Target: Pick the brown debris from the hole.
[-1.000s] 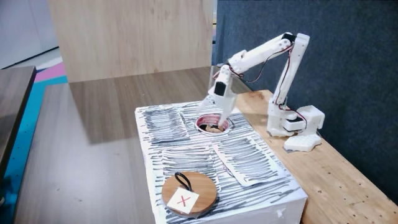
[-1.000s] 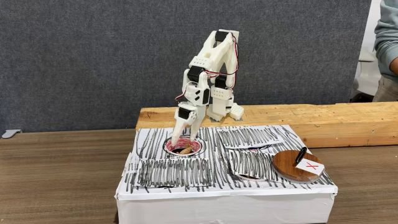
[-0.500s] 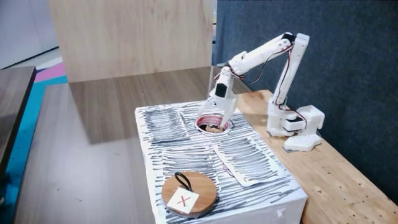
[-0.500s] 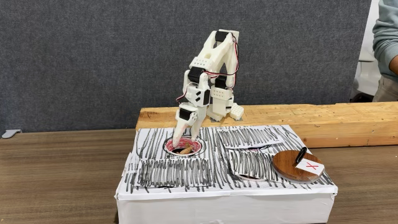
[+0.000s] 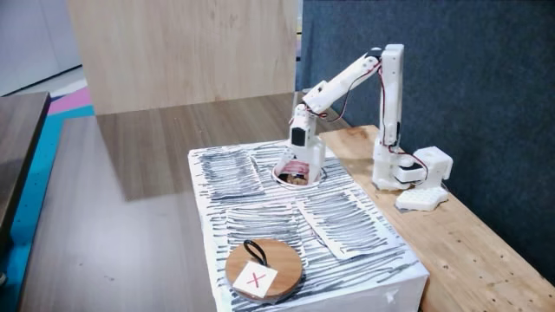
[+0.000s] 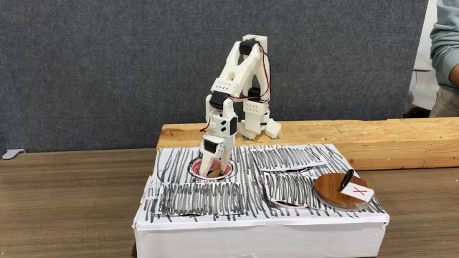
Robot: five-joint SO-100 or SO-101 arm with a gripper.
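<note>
Brown debris (image 5: 297,180), a few small tan lumpy bits, lies inside the small round hole with the white and pink rim (image 5: 283,177), near the middle of a fixed view. The white robot arm's claw (image 5: 299,170) points down at the hole. In another fixed view the claw (image 6: 213,169) reaches into the hole (image 6: 228,170), and its tips are low by the debris (image 6: 215,173). The claw is partly open.

A moment ago the arm leaned over more. Now its upper part stands up straighter, and the claw points more straight down. I think it is lining up to grab a bit, but nothing looks lifted out yet.

The hole is cut in the top of a white box with black stripes (image 5: 260,208). A round wooden disc with a red X card (image 5: 264,270) sits at the lower part of the box, well apart from the hole. The box rests on a brown table, with a pale wooden plank (image 6: 373,132) behind it and a dark grey wall behind that. A person's arm (image 6: 446,43) shows at the right edge.
</note>
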